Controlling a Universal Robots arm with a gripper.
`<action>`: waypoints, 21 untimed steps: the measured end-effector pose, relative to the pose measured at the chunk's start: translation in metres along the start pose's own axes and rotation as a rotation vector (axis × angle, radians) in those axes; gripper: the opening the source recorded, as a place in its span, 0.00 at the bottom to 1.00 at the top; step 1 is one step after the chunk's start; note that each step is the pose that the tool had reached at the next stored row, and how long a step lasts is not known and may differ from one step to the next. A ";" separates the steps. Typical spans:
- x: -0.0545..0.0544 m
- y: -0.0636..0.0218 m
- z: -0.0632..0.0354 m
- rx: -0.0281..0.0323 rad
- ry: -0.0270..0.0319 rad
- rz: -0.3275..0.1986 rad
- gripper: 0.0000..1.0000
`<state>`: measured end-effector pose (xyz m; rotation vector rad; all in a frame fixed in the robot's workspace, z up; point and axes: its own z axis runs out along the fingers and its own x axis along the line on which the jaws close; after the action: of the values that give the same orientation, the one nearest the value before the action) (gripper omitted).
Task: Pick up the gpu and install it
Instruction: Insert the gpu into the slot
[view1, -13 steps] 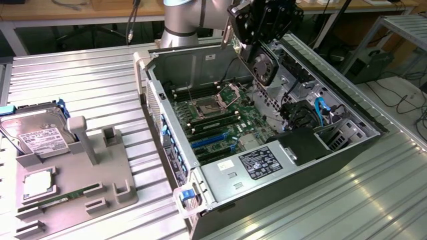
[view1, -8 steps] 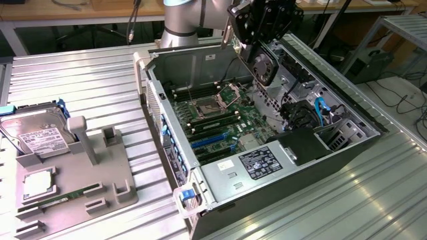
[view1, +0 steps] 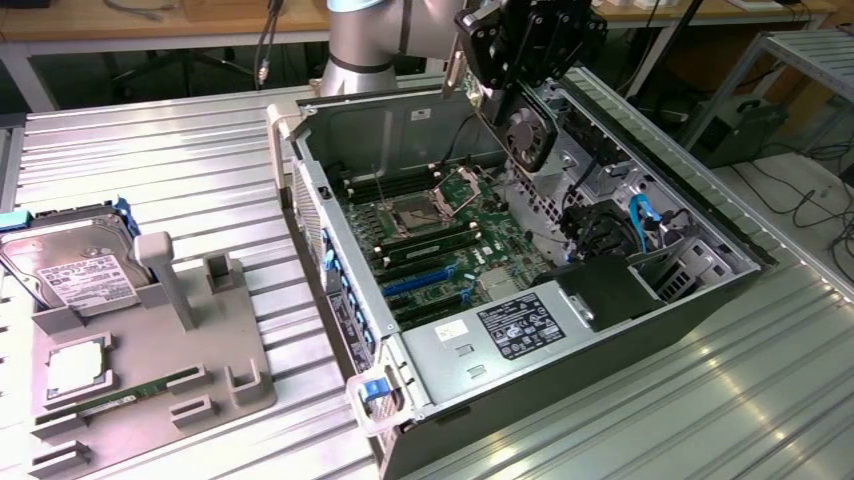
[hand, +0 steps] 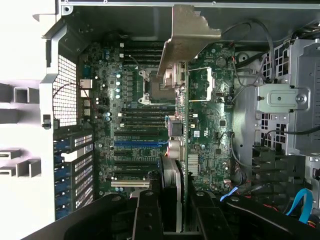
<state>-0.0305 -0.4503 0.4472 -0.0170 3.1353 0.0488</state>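
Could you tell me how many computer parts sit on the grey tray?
3: a hard drive at the far end of the grey tray, a silver processor in its square recess, and a green RAM stick nearest the camera. None looks hidden.

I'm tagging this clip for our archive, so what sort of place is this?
Most likely a robotics lab or test workshop: a robot arm reaches over an open computer case on a ribbed metal table, a grey fixture holds computer parts, and workbenches with cables line the back.
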 end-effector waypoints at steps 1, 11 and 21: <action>0.000 0.0000 0.0000 0.0000 0.0000 0.000 0.28; 0.000 0.0000 0.0000 -0.0003 0.0015 -0.049 0.28; 0.000 0.0000 0.0000 -0.0006 0.0030 -0.097 0.28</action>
<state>-0.0305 -0.4503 0.4472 -0.1690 3.1323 0.0492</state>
